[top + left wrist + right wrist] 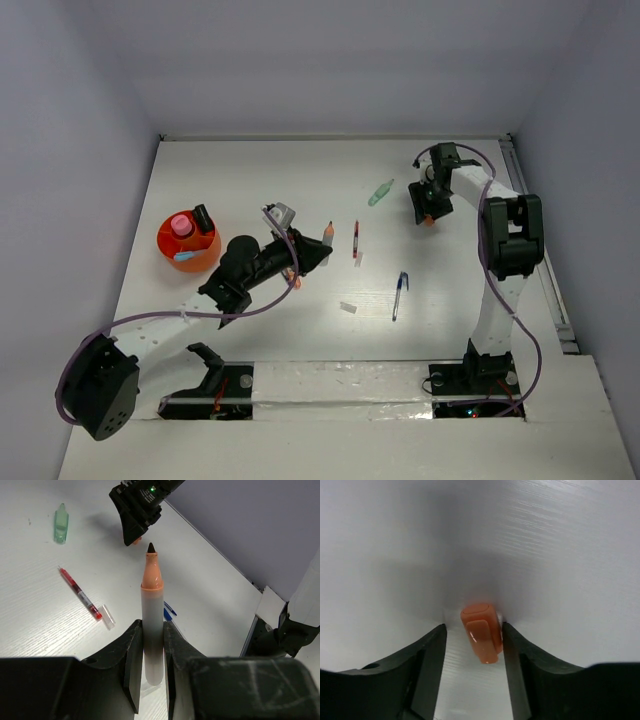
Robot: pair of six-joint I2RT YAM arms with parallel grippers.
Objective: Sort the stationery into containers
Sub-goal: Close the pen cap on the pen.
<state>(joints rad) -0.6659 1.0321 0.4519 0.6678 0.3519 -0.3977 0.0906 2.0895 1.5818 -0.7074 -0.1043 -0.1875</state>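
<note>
Left jaws are clamped tight on the orange marker (151,605). It's uncapped, with the black tip pointing away toward the right arm, and sits mid-counter (250,170).

Right jaws are down at the far right, partly open and straddling the orange cap (481,632). The cap sits against one finger with a clear gap to the other, so I read it as not gripped yet.

My read on the step: recap the marker before binning it. Next I'd close the right jaws on the cap, lift it, line it up with the tip and push it on. Alignment is the fiddly part because the cap is small and lies slightly skewed between the fingers. After that the left arm carries the marker to the pot.

The orange-red pot (165,245) is near the left edge. It already holds the pink-capped tube (180,225), a pale blue cap (185,257) and something black I can't identify.

Still loose on the counter:
- red pen (355,240)
- blue pen (399,295)
- green marker (380,192)
- small clear cap (347,307)

I can't read any brand, label or print on anything. The only marking in view is a green indicator light (151,488) on the right wrist.
</note>
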